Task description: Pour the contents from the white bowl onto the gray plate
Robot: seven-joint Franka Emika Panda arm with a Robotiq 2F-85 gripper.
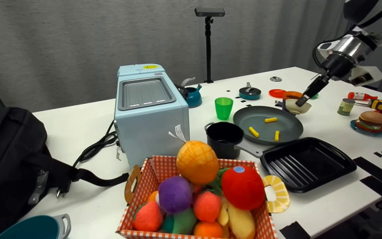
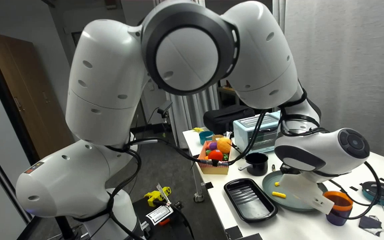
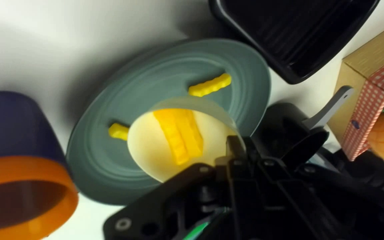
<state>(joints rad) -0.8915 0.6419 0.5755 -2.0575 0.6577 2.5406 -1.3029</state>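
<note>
The white bowl point(image 1: 297, 107) is held tilted by its rim near the far edge of the gray plate in an exterior view. My gripper point(image 1: 302, 100) is shut on its wall, one finger inside and one outside. In the wrist view my gripper point(image 3: 242, 146) holds the bowl point(image 3: 143, 140) above the plate point(image 3: 138, 86). Two yellow pieces point(image 3: 180, 135) lie inside the bowl. The gray plate point(image 1: 254, 118) carries three yellow pieces point(image 1: 271, 120), apart from each other. In an exterior view the arm hides bowl and fingers, and part of the plate point(image 2: 293, 204).
An orange and dark blue cup point(image 2: 340, 206) stands close to the plate and bowl. The black grill pan point(image 1: 307, 162) and black pot point(image 1: 224, 141) sit beside the plate. A green cup point(image 1: 223, 109), a toaster oven point(image 1: 151, 132) and a fruit basket point(image 1: 129, 217) stand further off.
</note>
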